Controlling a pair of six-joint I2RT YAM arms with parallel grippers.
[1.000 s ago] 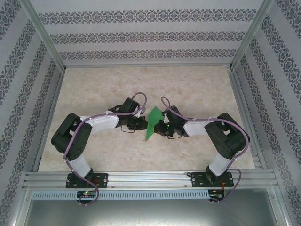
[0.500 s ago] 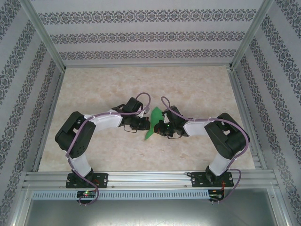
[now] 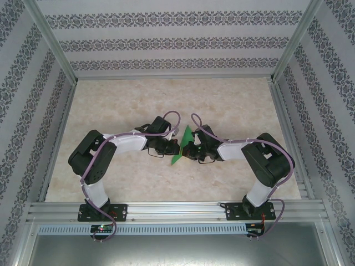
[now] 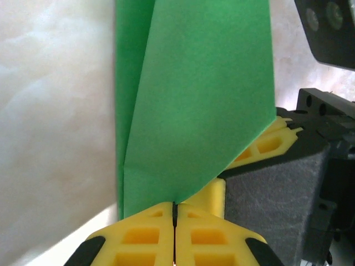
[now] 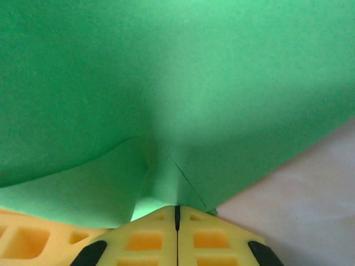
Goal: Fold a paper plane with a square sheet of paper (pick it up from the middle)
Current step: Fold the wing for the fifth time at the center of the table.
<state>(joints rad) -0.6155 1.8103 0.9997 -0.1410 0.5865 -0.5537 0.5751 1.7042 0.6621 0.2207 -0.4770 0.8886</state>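
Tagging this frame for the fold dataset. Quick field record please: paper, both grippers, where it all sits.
object: green paper, folded into overlapping layers with a diagonal edge
left gripper: shut on the green paper
right gripper: shut on the green paper, from the opposite side
position: between the two grippers, over the middle of the table
fold stage: cannot tell

Creased green paper (image 5: pixel 177 83), its lower edge between tight-pressed yellow jaws, pale marbled table (image 5: pixel 302 213) at lower right.
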